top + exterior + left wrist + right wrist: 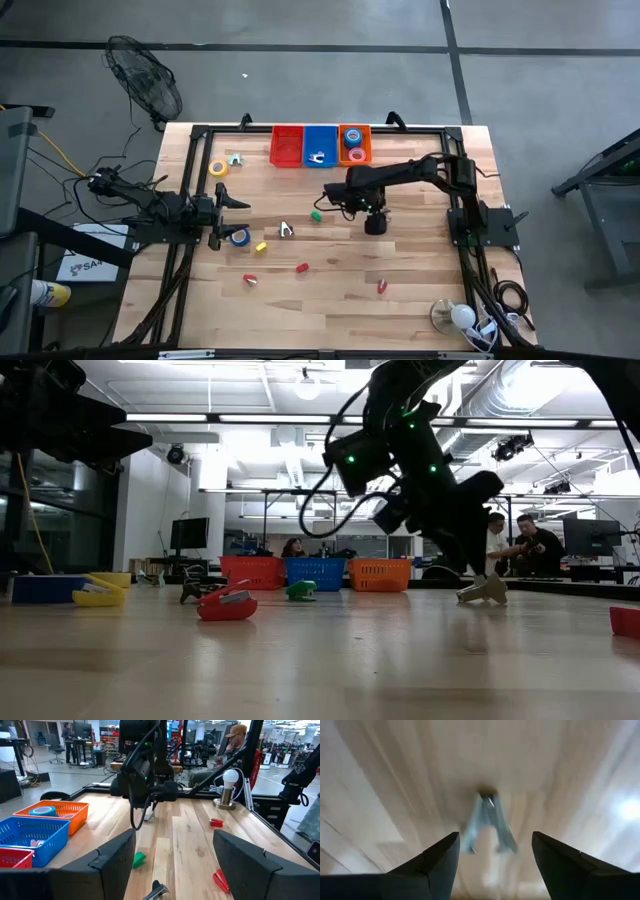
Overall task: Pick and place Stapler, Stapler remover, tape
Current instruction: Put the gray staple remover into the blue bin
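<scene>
Right gripper (495, 852) hanging open over a staple remover (488, 824)

Its fingers are standing spread and empty, with the remover lying on the table (330, 270) straight below, between them. That remover is sitting just short of the orange basket (355, 145), nearer the table's middle. It is looking light, stiff and slick, a small metal claw likely to skid; pinching across its two arms near the hinge seems safest. The left gripper (240, 203) is waiting open, well away from the basket, beside a blue tape (240, 237).
</scene>
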`<state>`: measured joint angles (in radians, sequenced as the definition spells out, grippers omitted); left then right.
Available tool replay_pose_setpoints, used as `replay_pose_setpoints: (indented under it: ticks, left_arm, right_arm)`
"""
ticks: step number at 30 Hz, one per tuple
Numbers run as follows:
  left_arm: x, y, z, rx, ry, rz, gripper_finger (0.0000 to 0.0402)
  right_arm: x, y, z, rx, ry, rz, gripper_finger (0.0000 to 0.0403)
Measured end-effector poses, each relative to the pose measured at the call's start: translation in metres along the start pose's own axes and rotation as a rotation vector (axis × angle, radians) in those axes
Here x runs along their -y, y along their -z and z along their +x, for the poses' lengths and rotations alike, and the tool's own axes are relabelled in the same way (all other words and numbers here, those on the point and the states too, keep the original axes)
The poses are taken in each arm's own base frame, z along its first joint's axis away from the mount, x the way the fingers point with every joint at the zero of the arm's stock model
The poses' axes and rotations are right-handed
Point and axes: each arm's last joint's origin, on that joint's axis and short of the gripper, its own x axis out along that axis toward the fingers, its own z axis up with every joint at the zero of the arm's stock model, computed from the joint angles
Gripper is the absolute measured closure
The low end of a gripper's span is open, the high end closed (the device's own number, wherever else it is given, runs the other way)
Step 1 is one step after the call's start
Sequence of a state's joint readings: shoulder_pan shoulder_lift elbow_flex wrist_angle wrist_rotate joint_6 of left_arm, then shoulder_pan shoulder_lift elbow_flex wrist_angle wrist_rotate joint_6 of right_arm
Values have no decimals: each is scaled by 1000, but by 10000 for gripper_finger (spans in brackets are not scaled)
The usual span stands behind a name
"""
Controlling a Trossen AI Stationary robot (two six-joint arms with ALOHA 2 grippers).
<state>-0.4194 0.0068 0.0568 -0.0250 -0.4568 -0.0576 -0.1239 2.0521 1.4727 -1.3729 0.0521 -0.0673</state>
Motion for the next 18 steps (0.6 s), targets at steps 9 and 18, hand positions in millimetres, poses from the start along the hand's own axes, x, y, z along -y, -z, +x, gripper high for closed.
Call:
replay_pose_setpoints:
  ticks: [9,18]
  left_arm:
    - [0,0,0,0,0,0,140]
    - [0,0,0,0,0,0,140]
  right_arm:
    - [-8,-6,1,53,51,-25,162]
    - [-13,-1,26,11,22,-12,162]
